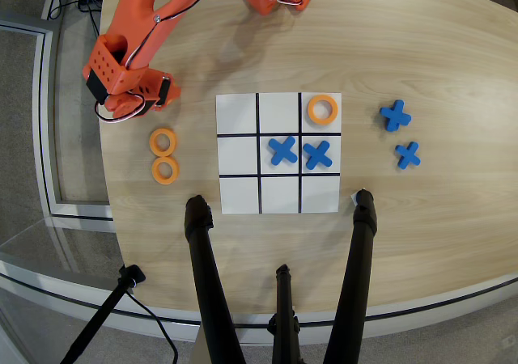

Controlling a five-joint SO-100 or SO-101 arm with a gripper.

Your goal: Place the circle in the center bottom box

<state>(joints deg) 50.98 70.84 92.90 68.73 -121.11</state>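
1. Across the wooden table (421, 57), seen from overhead, my job is barely begun: nothing has been carried to the white board (279, 153) yet.
2. My orange arm (129, 32) reaches down the left side of the view, well apart from the board, with my gripper (121, 113) above bare wood and up-left of the loose rings.
3. My gripper's state I cannot tell: the wrist block and its cables cover the fingers from above. No ring shows at its tip.
4. On the board, the center bottom box (280, 194) is blank white, so the placing is wholly left to do.
5. Two blue crosses (300, 151) fill the middle and the right cell of the middle row. Two more blue crosses (401, 134) lie off the board to the right.
6. One orange ring (322, 109) already sits in the top right cell.
7. Two loose rings lie left of the board, touching or nearly so. The upper ring (163, 142) is the nearer to me and the lower ring (165, 170) lies just below it. Either could serve as the circle, and I judge the upper one the likelier pick.
8. What is left: grip a ring, carry it over, and set it down in the blank box.
9. Black tripod legs (206, 275) cross the lower part of the view, though they cover no cell.
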